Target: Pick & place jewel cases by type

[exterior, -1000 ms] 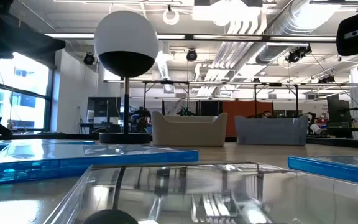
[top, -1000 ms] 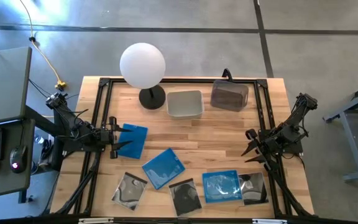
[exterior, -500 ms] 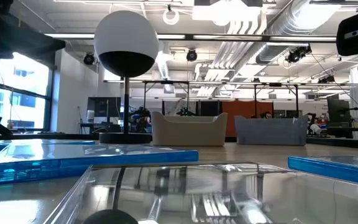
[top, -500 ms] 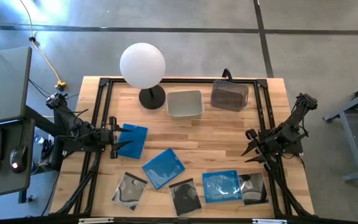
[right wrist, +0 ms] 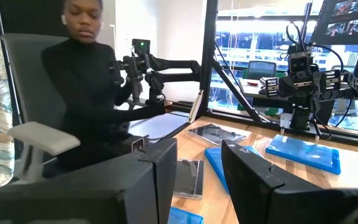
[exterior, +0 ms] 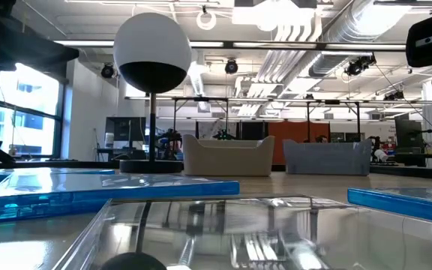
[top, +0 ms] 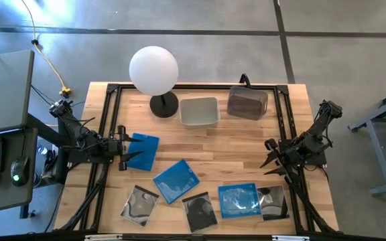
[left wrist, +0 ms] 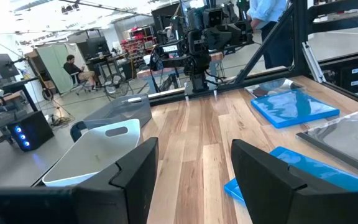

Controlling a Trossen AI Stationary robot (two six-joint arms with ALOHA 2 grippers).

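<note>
**Q:** What have you got on the left side?

**A:** My left pincer (top: 122, 155) sits at the left edge of the counter (top: 246, 134), fingers about half open with nothing between them. Its tips point level, well above a blue jewel case (top: 143, 150) lying flat beneath them, so I judge that case is the natural first pick.

**Q:** And across the middle?

**A:** The cases are scattered flat along the near half, none stacked. From the left: a clear case (top: 139, 203) near the front edge, a second blue case (top: 176, 180) turned at an angle, another clear case (top: 200, 210), then a third blue case (top: 238, 200) with a clear one (top: 272, 202) touching or slightly overlapping its right side. I count six; whether another hides beneath, I cannot tell. At the far edge stand a pale tub (top: 199, 112) and a darker tub (top: 247, 102) side by side, next to a white globe lamp (top: 153, 70). Two tubs for two kinds of case, I'd guess; both look empty, so sorting hasn't begun.

**Q:** The right side?

**A:** My right pincer (top: 271, 162) waits at the right edge, fingers parted partway, holding nothing, well placed for the blue-and-clear pair near it.
</note>
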